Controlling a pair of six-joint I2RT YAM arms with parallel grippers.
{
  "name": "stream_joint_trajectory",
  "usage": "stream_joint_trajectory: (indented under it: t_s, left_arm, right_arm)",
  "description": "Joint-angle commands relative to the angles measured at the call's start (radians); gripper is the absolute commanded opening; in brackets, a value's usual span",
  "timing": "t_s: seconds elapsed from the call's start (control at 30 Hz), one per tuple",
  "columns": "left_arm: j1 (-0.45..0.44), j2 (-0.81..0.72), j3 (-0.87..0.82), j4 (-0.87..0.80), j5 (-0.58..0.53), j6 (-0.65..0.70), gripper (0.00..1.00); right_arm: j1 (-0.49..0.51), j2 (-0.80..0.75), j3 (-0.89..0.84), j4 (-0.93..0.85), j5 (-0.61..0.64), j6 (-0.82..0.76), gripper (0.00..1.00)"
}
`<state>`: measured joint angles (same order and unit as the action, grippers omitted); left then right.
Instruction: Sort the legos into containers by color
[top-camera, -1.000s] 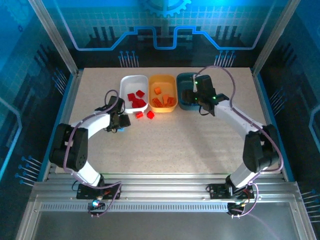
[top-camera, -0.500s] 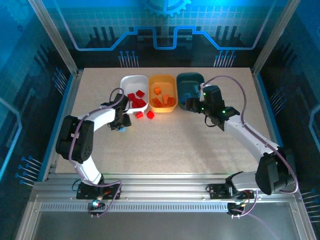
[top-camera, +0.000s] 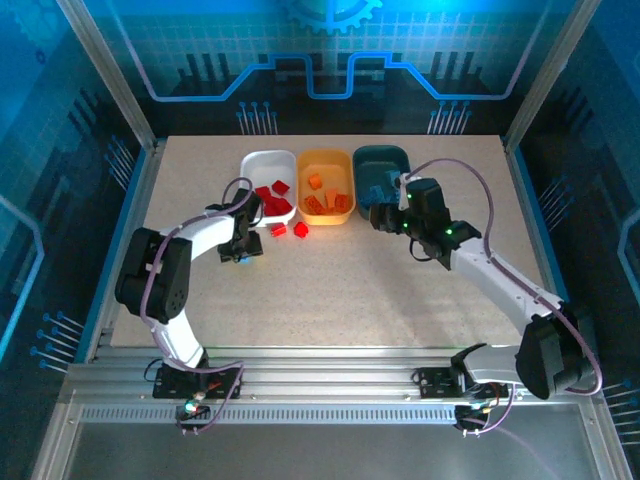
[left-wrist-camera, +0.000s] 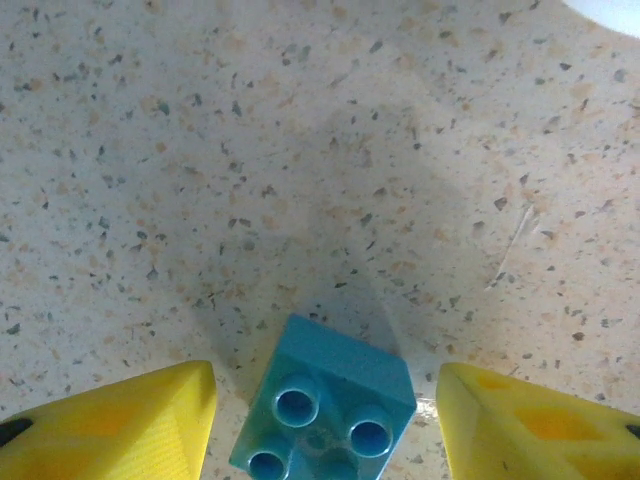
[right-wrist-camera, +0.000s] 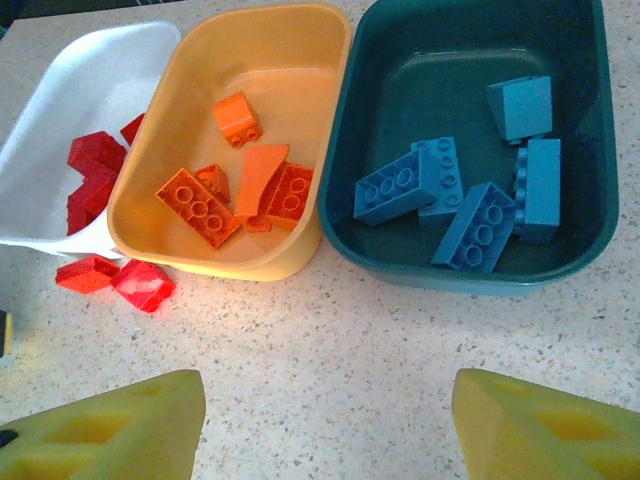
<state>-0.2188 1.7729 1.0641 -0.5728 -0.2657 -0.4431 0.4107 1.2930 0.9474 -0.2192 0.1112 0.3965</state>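
**Step in hand:** pick-up of the one loose light blue brick.

**Left gripper** (left-wrist-camera: 325, 368): lowered to the worktop (top-camera: 350, 290), left of centre and on the near side of the white tray (top-camera: 262, 157). Its fingers (left-wrist-camera: 120, 425) are spread, one on each side of the light blue brick (left-wrist-camera: 325, 405). The brick sits studs up on the worktop with a visible gap to each finger, so nothing is grasped. The frame edge cuts off the lower part of the brick. Contact there seems unlikely but cannot be excluded.

**Right gripper** (right-wrist-camera: 328, 378): hangs over the worktop just on the near side of the dark teal tray (right-wrist-camera: 430, 80). Its fingers are released and empty.

**Containers:** the three trays stand side by side at the middle of the far edge. From left to right they are white, orange-yellow tray (right-wrist-camera: 285, 75) and dark teal.
- The white tray holds red bricks (right-wrist-camera: 95, 150).
- The orange-yellow tray holds orange bricks (right-wrist-camera: 195, 205).
- The dark teal tray holds blue bricks (right-wrist-camera: 400, 185).
- Two loose red bricks (right-wrist-camera: 143, 285) lie on the worktop just beside the near walls of the white and orange-yellow trays.

**Progress:** sorting appears nearly complete, with three bricks left outside the trays.

**Next move, as judged:**
1. Close the left fingers squarely on the side faces of the light blue brick.
2. Lift the brick clear of the worktop.
3. Carry it rightward to the dark teal tray. This route passes the loose red bricks and enters the space of the right gripper, so height and clearance need care.
4. Move the two loose red bricks into the white tray.
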Motion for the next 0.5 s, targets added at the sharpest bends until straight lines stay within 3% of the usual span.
stream_joint_trajectory:
  t_s: [0.0,0.1,0.27,0.47]
  left_arm:
    - [0.004,0.035,0.047,-0.030,0.003,0.035,0.59]
    - [0.004,0.055,0.054,-0.028,0.017,0.034,0.51]
    - [-0.003,0.030,0.022,-0.021,0.031,0.014,0.51]
    - [-0.034,-0.008,-0.021,0.003,0.049,0.002,0.38]
  right_arm:
    - [0.022,-0.038,-0.034,-0.005,-0.017,0.013,0.67]
    - [0.037,-0.040,-0.051,-0.002,-0.018,0.008,0.67]
    - [0.058,-0.041,-0.062,0.006,-0.016,0.008,0.67]
    - [0.067,-0.034,-0.062,0.003,-0.014,0.003,0.67]
